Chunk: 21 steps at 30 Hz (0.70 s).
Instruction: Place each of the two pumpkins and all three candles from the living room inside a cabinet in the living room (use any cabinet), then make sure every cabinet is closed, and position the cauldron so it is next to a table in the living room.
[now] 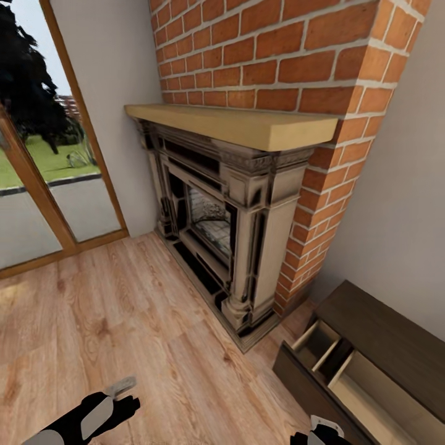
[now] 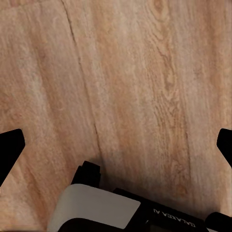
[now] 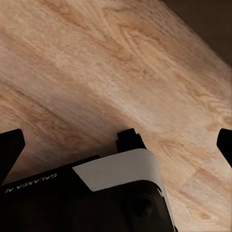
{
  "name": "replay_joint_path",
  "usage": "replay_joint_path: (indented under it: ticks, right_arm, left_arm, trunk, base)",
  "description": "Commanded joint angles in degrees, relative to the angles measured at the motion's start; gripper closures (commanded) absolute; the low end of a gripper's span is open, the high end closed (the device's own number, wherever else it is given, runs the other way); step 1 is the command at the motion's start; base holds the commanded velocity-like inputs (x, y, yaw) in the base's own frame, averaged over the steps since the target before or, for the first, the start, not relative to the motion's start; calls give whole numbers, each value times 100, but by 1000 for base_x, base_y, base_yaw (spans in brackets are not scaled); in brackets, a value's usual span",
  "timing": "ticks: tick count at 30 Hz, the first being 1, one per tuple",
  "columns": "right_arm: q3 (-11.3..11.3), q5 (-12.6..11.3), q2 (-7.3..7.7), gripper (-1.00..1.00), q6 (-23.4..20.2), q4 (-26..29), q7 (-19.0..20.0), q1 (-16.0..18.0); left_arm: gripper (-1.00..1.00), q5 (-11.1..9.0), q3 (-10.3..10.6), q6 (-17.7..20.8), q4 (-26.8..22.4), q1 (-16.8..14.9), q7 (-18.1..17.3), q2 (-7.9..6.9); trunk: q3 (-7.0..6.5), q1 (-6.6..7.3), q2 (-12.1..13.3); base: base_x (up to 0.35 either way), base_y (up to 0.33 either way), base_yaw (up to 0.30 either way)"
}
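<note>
Cabinet (image 1: 377, 346) drawer stands open; stiff wood, push its flat front. Both grippers' fingers spread, empty, over floor (image 1: 123, 321).

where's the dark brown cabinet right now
In the head view, the cabinet sits at lower right against the wall, just right of the brick fireplace, with its drawers pulled open.

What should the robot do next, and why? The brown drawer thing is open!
Probably turn away to look for the pumpkins and candles. The cabinet stands by the fireplace with drawers pulled out, their pale insides bare where visible. The left gripper and right gripper hang open over the wood floor, holding nothing to put in.
</note>
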<state>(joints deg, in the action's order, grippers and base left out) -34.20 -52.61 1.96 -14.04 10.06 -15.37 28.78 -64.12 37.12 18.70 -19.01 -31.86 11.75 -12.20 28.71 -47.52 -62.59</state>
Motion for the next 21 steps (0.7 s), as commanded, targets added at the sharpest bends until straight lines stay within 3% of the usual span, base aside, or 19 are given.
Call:
replay_joint_path:
  ticks: [1, 7, 13, 21]
  right_arm:
    - [-47, -39, 2, -100, -33, 22, -43, 0]
    - [-53, -39, -18, -100, -29, 22, -43, -2]
    - [-287, -39, -30, -100, -19, 22, -45, -3]
    - [-335, -39, -95, -100, -11, 22, -45, -3]
  left_arm:
    - [-100, -57, 41, 12, -16, -4, 46, -7]
    - [-100, -57, 41, 11, -19, -4, 46, -10]
    - [-100, -57, 41, 11, -17, -4, 45, -10]
    - [-100, -57, 41, 11, -17, -4, 46, -13]
  trunk:
    - [8, 0, -4]
    - [23, 0, -4]
    - [38, 0, -4]
    - [58, 0, -4]
  base:
    - [0, 0, 291]
    - [0, 0, 291]
    - [0, 0, 291]
    - [0, 0, 291]
